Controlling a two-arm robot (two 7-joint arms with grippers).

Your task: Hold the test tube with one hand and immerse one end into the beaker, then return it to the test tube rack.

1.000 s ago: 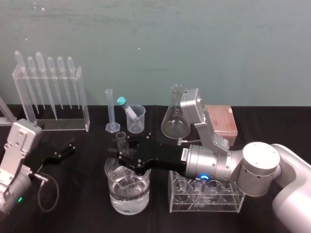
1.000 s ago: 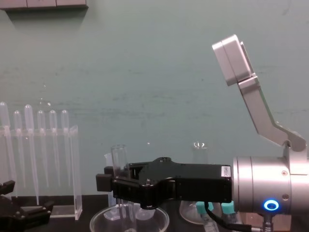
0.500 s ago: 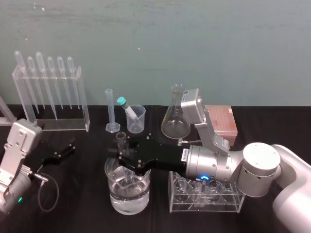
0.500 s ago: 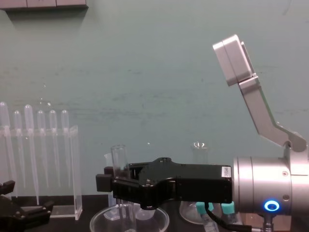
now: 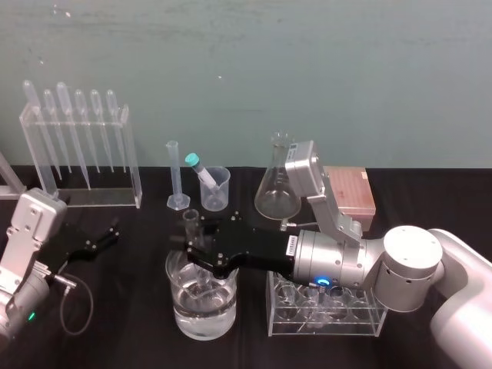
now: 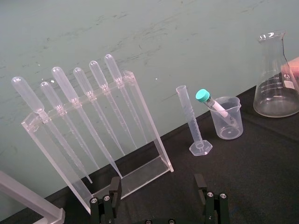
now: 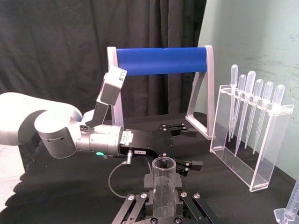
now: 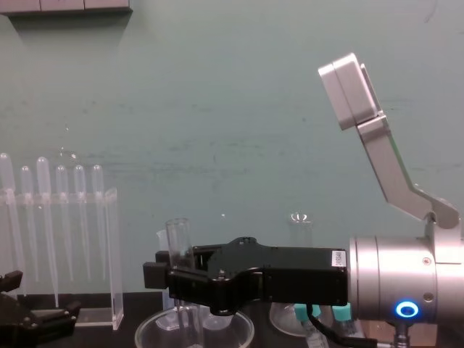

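Your right hand (image 5: 195, 249) clamps the test tube (image 5: 190, 221) upright, lower end inside the near beaker (image 5: 201, 321). Lift it straight clear of the rim before swinging to the test tube rack (image 5: 350, 192) just right of the beaker. Your left hand (image 5: 102, 236) waits open, left.

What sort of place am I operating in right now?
Likely a chemistry lab bench: a pipette stand, a conical flask and a graduated cylinder stand behind the beaker, where the right gripper holds the test tube; the left gripper sits parked at left.
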